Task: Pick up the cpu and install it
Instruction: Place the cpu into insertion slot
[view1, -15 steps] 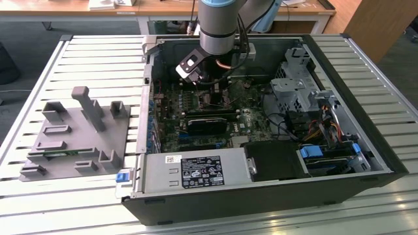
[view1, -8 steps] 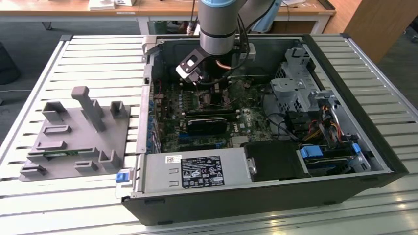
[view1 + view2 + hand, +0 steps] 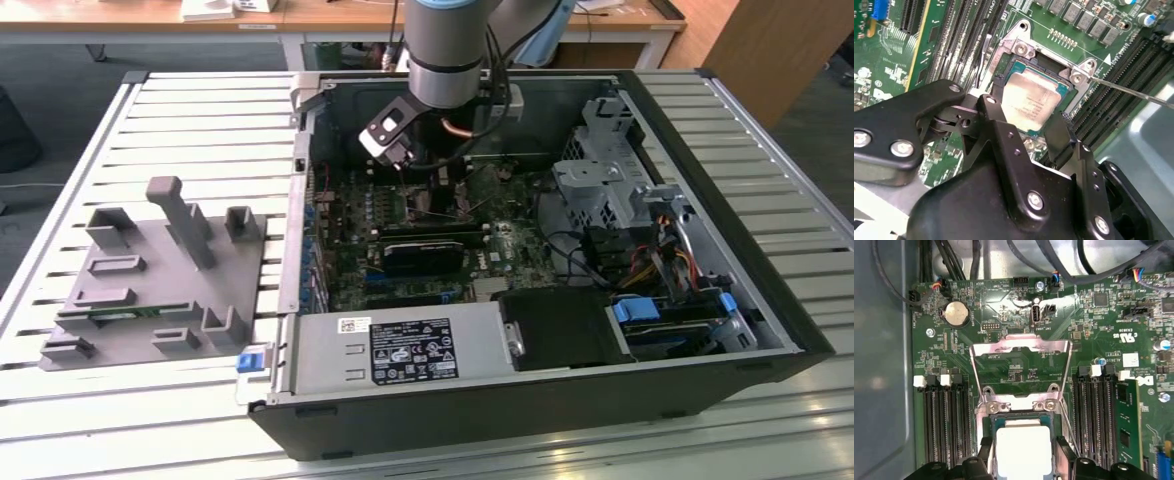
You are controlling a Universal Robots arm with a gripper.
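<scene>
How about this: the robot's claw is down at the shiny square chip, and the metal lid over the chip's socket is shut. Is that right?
Not quite. The gripper is down at the cpu, but the metal lid is open, not shut. The first wrist view shows it swung back off the socket, leaving the cpu's top uncovered.

In the second wrist view, the gripper [image 3: 1029,110] leaves the near edge of the cpu [image 3: 1031,100] mostly in view. Contact between the two cannot be determined. In the first wrist view, the picture's edge cuts off the cpu [image 3: 1024,455], the gripper [image 3: 1025,445] and the green memory stick [image 3: 1126,425]. In the exterior view, the arm [image 3: 447,50] is cut off at the upper edge and hides the socket area of the motherboard [image 3: 400,275].
</scene>
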